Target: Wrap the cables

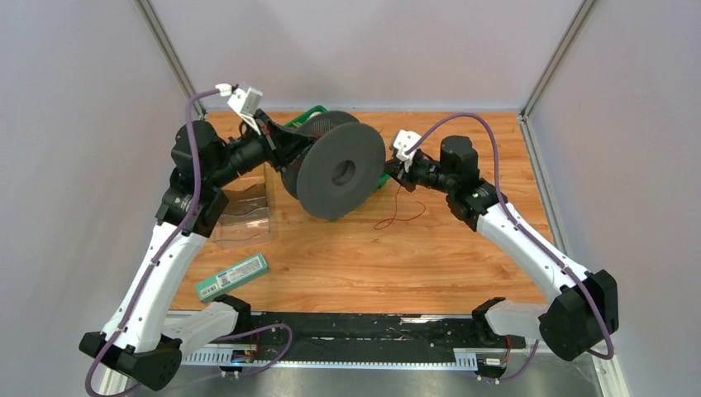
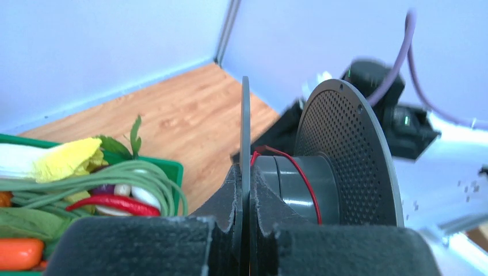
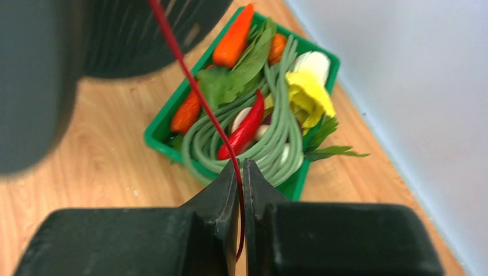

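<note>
A dark grey spool (image 1: 339, 165) is held tilted in the air over the middle back of the table. My left gripper (image 1: 289, 153) is shut on one thin flange (image 2: 246, 126) of it, a pad on each side, as the left wrist view (image 2: 246, 172) shows. The cable, a thin red wire (image 2: 302, 178), crosses the spool's hub (image 2: 293, 181). It runs from the spool (image 3: 34, 75) down as a taut red wire (image 3: 195, 86) into my right gripper (image 3: 241, 167), which is shut on it. The gripper (image 1: 390, 169) sits right of the spool. A loose loop of wire (image 1: 397, 211) lies on the wood below it.
A green basket (image 3: 167, 123) of toy vegetables stands behind the spool, its rim (image 1: 310, 114) by the back wall. A clear plastic container (image 1: 244, 213) and a green-and-white box (image 1: 233, 276) lie on the left. Pale walls enclose the table.
</note>
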### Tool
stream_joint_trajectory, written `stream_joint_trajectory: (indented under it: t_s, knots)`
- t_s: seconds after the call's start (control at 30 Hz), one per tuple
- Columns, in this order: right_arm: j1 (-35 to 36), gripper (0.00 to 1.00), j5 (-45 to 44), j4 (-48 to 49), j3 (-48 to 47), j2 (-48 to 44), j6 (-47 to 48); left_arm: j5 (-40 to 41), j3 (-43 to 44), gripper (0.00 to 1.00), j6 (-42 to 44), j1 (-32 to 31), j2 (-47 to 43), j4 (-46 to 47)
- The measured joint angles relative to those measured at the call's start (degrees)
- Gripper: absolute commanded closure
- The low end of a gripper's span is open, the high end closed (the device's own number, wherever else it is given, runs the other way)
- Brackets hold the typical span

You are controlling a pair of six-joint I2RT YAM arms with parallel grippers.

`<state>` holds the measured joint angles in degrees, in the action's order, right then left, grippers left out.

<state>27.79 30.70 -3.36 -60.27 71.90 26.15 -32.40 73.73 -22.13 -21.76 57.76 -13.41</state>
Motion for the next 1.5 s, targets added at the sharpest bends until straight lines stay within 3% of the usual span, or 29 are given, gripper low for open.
stream_joint_trajectory:
  t_s: [0.27, 0.47, 0.6, 0.87, 1.2, 1.5]
  knots:
    - [0.0, 0.95, 3.3, -0.7, 6.1, -2.8, -4.7, 8.5, 4.3, 1.00, -11.1, 2.3, 3.4, 2.2]
    - [3.5, 0.96, 6.1, -2.0, 6.3, -5.2, -6.0, 21.6, 9.8, 1.00, -16.9, 2.3, 7.2, -6.7]
    - [11.7, 0.97, 4.3, -5.0, 4.4, -6.4, -0.2, 28.5, 16.9, 1.00, -19.9, 0.9, 11.8, -16.4]
    - [21.5, 0.97, -5.0, -9.0, -1.0, -6.4, 15.4, 38.8, 17.5, 1.00, -21.3, -2.6, 13.5, -27.2]
    - [30.3, 0.97, -17.9, -10.1, -4.0, -5.4, 31.6, 40.8, 18.4, 1.00, -24.2, -3.2, 15.4, -32.6]
    - [31.8, 0.93, -24.0, -7.3, -2.1, -5.9, 39.7, 41.7, 17.4, 1.00, -26.8, -2.6, 15.3, -32.5]
